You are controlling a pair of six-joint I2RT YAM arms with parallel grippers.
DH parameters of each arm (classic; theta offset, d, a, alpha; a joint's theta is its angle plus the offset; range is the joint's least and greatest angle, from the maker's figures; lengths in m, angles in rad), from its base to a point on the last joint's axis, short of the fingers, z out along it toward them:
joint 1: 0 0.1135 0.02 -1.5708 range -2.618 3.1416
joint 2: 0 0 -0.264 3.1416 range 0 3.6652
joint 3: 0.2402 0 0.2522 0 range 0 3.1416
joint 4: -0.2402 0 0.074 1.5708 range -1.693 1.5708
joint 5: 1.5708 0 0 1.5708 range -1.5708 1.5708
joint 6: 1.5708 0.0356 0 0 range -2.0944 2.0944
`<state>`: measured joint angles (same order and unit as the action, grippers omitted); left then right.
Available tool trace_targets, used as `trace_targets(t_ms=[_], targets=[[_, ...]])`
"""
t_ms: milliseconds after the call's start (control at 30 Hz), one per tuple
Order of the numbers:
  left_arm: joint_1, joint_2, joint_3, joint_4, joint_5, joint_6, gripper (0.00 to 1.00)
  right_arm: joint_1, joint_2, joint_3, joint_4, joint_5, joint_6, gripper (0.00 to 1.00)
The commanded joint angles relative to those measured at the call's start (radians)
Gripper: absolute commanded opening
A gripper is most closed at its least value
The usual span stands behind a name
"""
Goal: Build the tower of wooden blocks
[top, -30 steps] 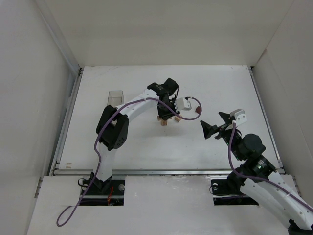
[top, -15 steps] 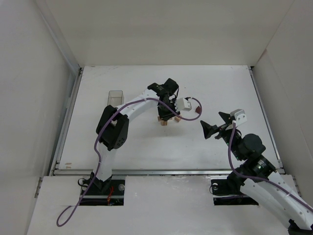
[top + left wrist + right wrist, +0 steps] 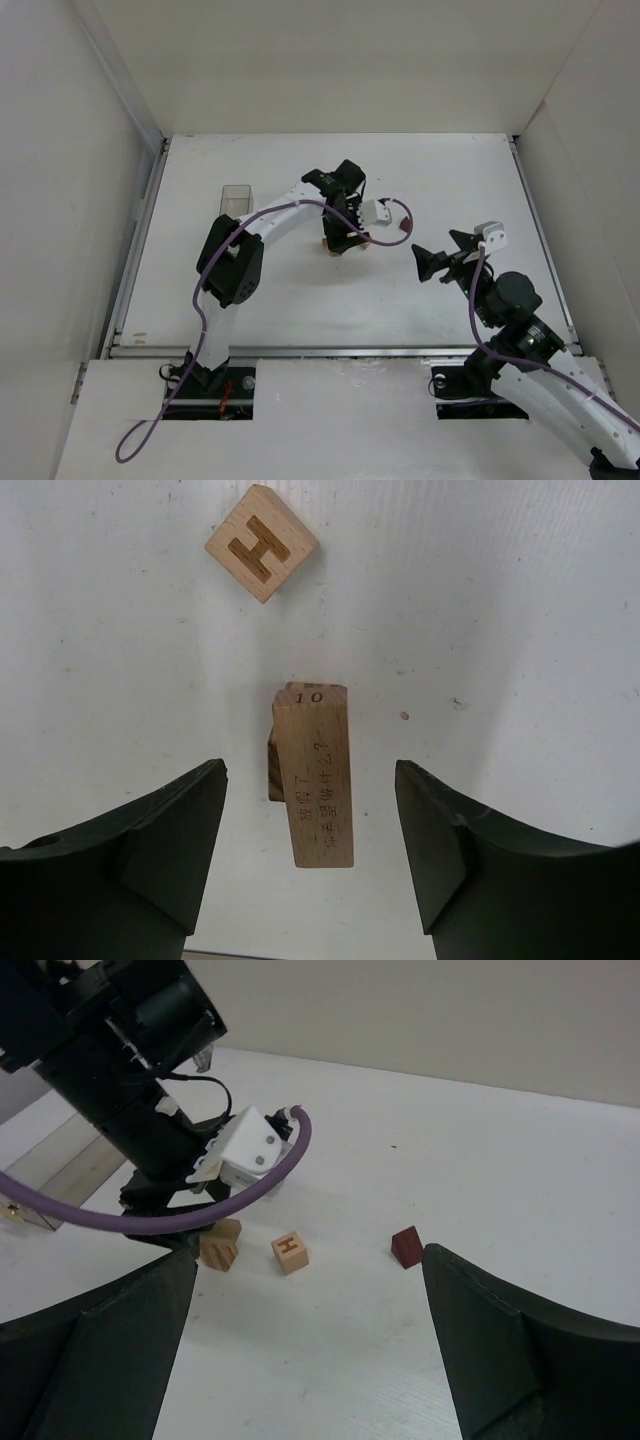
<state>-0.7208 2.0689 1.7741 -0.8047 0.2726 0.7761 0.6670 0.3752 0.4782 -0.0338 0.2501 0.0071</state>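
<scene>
Left of centre, my left gripper (image 3: 310,772) hangs spread around the wood block tower (image 3: 314,810), jaws apart from both its sides. The tower is one tan bar lying on another on the worktop (image 3: 520,630). Nearby sit an H cube (image 3: 262,542) and a dark red block (image 3: 405,1246). My right gripper (image 3: 310,1360) gapes wide.

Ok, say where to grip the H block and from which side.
Best come down from above and pinch two opposite side faces of the H block. It lies flat, H up, apart from the stacked bars and the dark red block, so all sides are free; square the jaws to its faces.
</scene>
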Motion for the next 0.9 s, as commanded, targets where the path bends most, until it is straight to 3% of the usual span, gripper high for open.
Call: trace_targets(t_ms=[0, 200, 333, 433, 633, 867], targets=[[-0.005, -0.064, 0.051, -0.007, 0.007, -0.003, 0.66, -0.004, 0.037, 0.088, -0.023, 0.153, 0.168, 1.0], [-0.005, -0.159, 0.097, 0.031, 0.04, -0.053, 0.67, -0.013, 0.289, 0.403, -0.253, 0.337, 0.293, 1.0], [0.006, -0.314, 0.033, 0.137, 0.071, -0.133, 0.7, -0.073, 0.569, 0.626, -0.426, 0.292, 0.35, 1.0], [0.047, -0.394, -0.039, 0.226, 0.036, -0.243, 0.7, -0.122, 0.683, 0.748, -0.527, 0.278, 0.457, 1.0], [0.236, -0.541, -0.126, 0.274, -0.007, -0.481, 0.7, -0.193, 0.812, 0.699, -0.459, 0.21, 0.721, 1.0], [0.3, -0.676, -0.341, 0.295, -0.084, -0.469, 0.68, -0.181, 1.051, 0.628, -0.362, 0.022, 0.901, 0.97]])
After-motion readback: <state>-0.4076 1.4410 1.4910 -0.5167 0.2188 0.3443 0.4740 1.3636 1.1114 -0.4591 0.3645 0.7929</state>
